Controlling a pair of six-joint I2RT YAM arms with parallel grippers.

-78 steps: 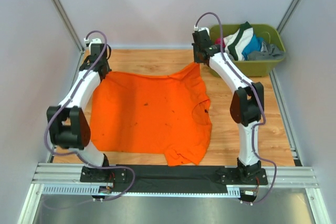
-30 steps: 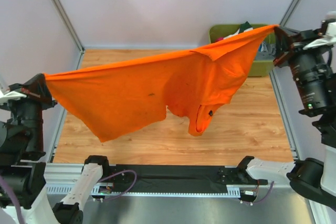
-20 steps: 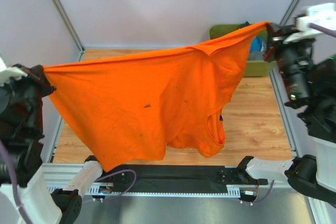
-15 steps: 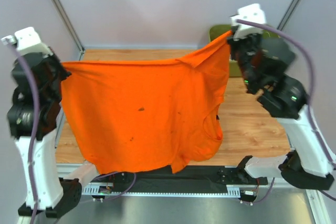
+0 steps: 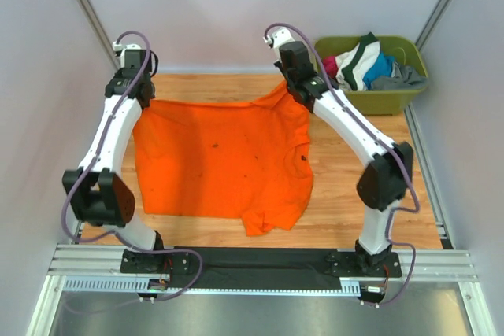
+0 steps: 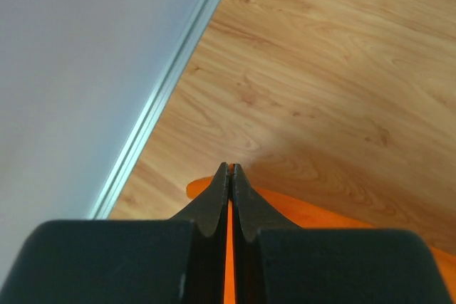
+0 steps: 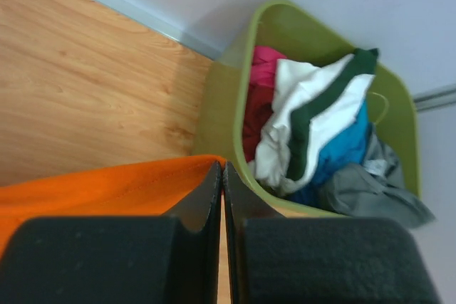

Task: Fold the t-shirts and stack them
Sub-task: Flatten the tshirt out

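Left pincer (image 6: 229, 169) and right pincer (image 7: 222, 165) each clamp a shirt (image 5: 220, 163) corner; pull the edge between them taut, then release.

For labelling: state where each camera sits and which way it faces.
Top: above, behind the robot, looking down on the table; left arm, right arm show.
Left wrist: on its arm, facing table and wall; left gripper shut on the orange shirt.
Right wrist: on its arm, facing the tub; right gripper shut on the shirt.
All share the shirt.
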